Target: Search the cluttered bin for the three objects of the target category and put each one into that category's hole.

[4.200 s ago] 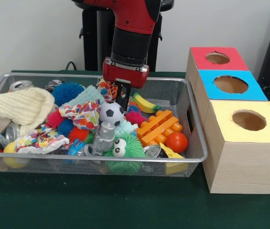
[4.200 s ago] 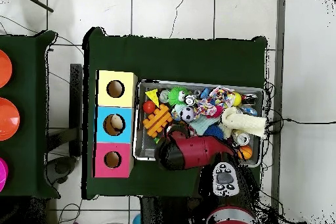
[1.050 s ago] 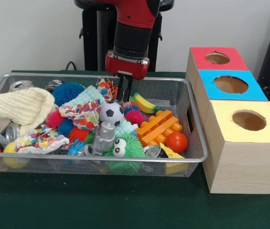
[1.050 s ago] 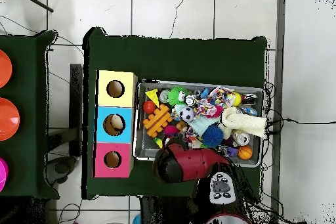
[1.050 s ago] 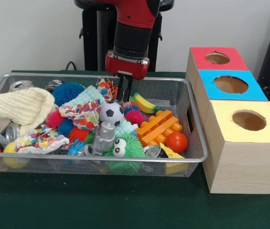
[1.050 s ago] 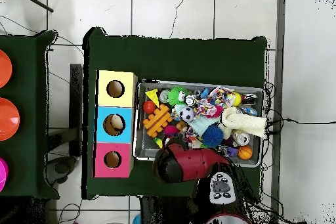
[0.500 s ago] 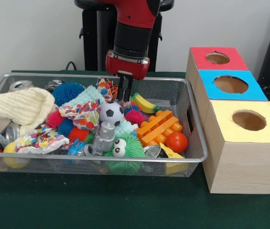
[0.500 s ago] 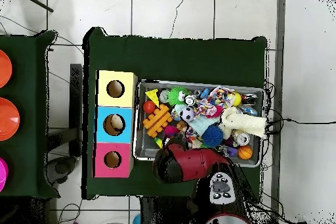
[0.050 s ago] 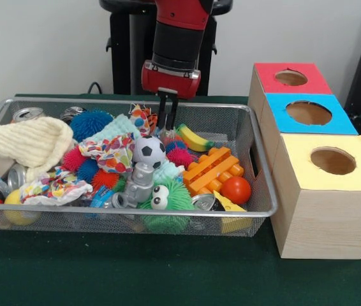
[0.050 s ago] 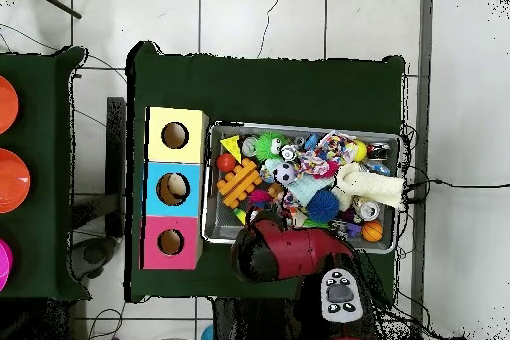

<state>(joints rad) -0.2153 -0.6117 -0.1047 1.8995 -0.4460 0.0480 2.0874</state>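
A green-covered table (image 9: 168,274) is seen from across its near edge. Nearest, toward four o'clock, stands a wooden box row: a yellow-topped box (image 9: 326,191), then a blue-topped box (image 9: 308,113), then a red-topped box (image 9: 290,78), each with a round hole. In the overhead view something pale appears to lie inside the blue box's hole (image 10: 172,189); what it is cannot be told.

Left of the boxes a wire mesh bin (image 9: 266,191) is packed with clutter. At its near rim a green spiky ball with googly eyes (image 9: 168,201), a red ball (image 9: 236,190) and a yellow wedge (image 9: 228,204) are found. Further in lie an orange block (image 9: 212,169), a grey toy figure (image 9: 141,182), a small football (image 9: 148,152), patterned cloth (image 9: 113,153) and, at nine o'clock, a cream knitted piece (image 9: 24,143). Deeper still sit a blue spiky ball (image 9: 91,124), cans (image 9: 27,115) and a toy banana (image 9: 193,138).

The target category is not shown, so its three objects cannot be singled out.

Farthest, at twelve o'clock, the gripper (image 9: 167,124) hangs over the bin's far side, beside the banana. Its fingers look drawn close together with nothing held. Most of the search is judged to remain.
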